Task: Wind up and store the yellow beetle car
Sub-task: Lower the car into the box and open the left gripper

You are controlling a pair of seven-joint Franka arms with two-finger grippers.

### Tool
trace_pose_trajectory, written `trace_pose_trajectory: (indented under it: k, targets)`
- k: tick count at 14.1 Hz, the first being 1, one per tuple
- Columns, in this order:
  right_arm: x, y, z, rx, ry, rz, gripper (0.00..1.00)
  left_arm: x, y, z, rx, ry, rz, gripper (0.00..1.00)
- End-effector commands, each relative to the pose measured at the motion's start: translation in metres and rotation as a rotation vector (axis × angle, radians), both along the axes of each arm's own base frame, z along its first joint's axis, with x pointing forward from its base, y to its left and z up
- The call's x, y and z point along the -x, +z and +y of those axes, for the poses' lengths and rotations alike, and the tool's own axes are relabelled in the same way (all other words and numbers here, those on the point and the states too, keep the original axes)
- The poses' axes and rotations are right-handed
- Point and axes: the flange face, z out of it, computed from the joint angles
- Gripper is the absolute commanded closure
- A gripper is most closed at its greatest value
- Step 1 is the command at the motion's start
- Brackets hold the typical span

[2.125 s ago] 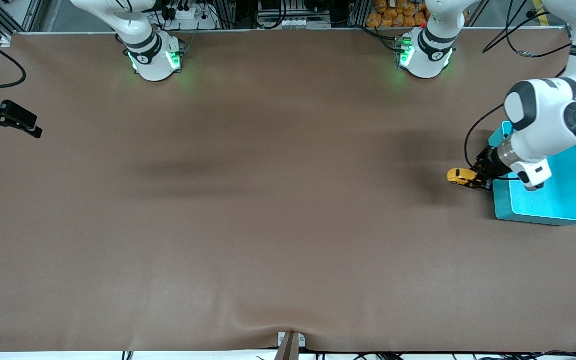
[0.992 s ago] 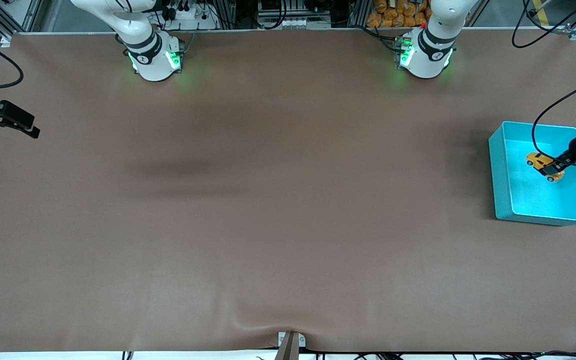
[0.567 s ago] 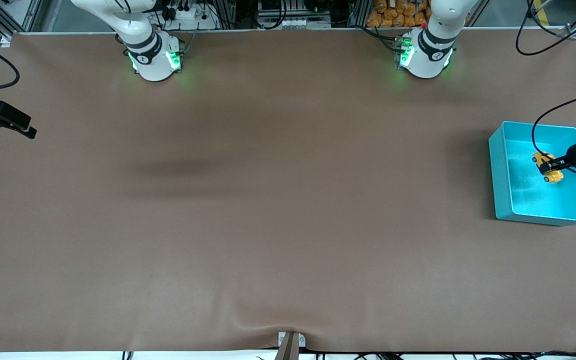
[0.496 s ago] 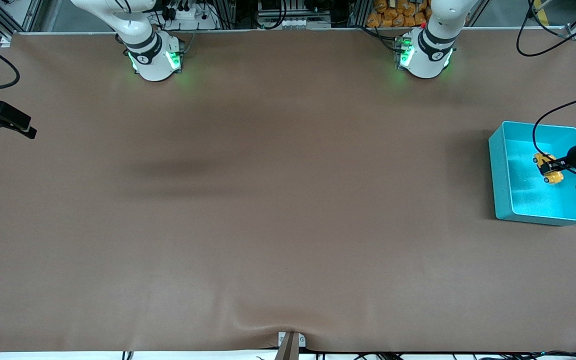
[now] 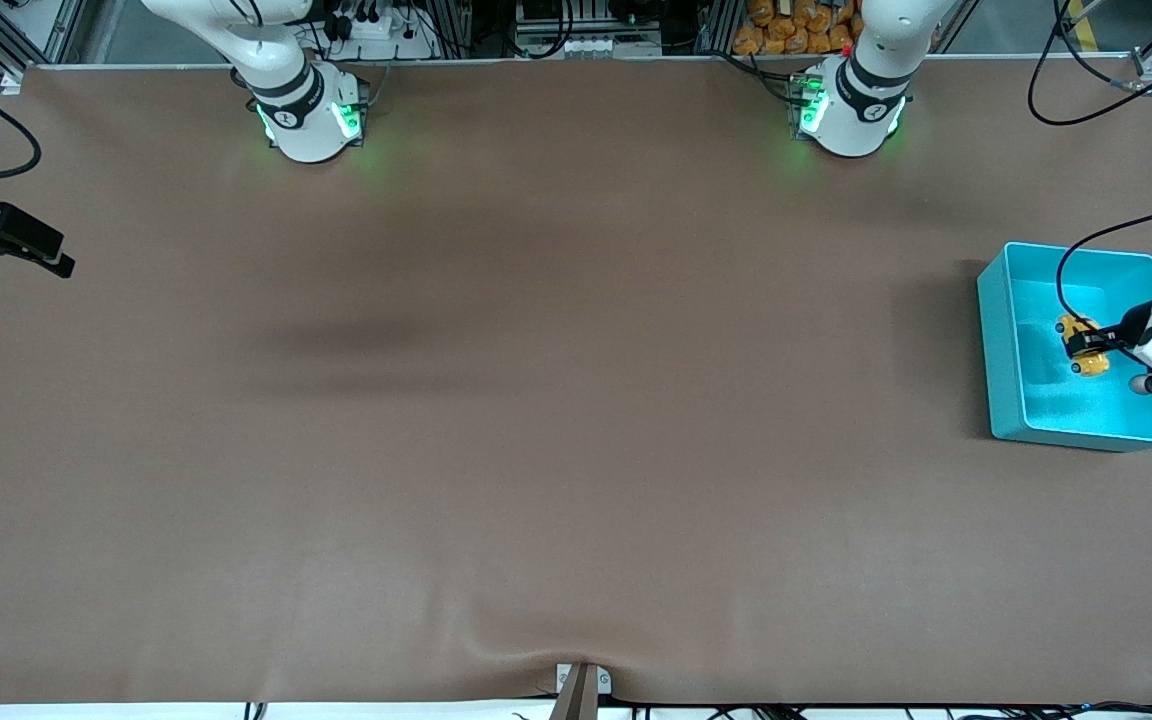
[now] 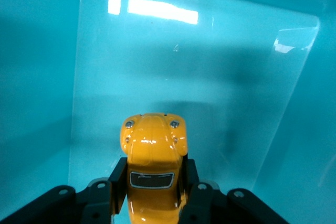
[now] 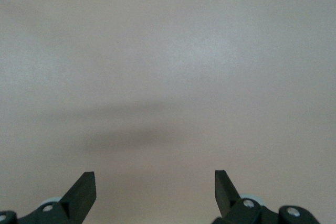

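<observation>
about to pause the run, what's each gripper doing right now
Left gripper: shut on the car, inside the bin.
Right gripper: open, holding nothing, waiting at its end of the table.

Yellow beetle car (image 6: 153, 153): glossy smooth paint, looks like metal or hard plastic, hard to tell which. Teal bin (image 5: 997, 330): smooth shiny plastic, glare on inner walls. Counter (image 5: 536, 400): matt brown covering, slightly rippled. Left pincer (image 6: 153, 190) fingers (image 6: 118, 177): matt black plastic.

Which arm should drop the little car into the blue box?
The left: its gripper already holds the car, shut on it inside the box. The right gripper waits open at the table's other end.
</observation>
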Motion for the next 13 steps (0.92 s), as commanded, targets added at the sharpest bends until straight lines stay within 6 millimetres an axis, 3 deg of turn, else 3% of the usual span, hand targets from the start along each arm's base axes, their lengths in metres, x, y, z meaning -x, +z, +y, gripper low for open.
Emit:
trace_pose_trajectory:
  k: [1, 9, 10, 11, 12, 13]
  targets:
    - [-0.001, 0.002, -0.003, 0.0, -0.007, 0.004, 0.0, -0.008, -0.01, 0.006, -0.028, -0.052, 0.02, 1.0]
    - [-0.001, 0.0, -0.004, -0.001, -0.007, 0.008, 0.0, -0.013, -0.035, 0.004, -0.017, -0.077, 0.008, 1.0]
    - [-0.001, 0.0, -0.003, -0.001, -0.006, 0.008, 0.0, -0.012, -0.037, 0.004, -0.013, -0.075, 0.01, 0.8]
    - [-0.001, 0.001, -0.003, 0.0, -0.006, 0.005, 0.0, -0.013, -0.037, 0.003, -0.013, -0.077, 0.01, 0.33]
    - [-0.001, 0.001, -0.003, 0.0, -0.004, 0.007, 0.0, -0.014, -0.034, 0.003, -0.016, -0.078, 0.006, 0.0]
    - [-0.002, 0.001, -0.003, 0.0, -0.003, 0.007, 0.0, -0.015, -0.03, 0.001, -0.02, -0.081, 0.001, 0.0]
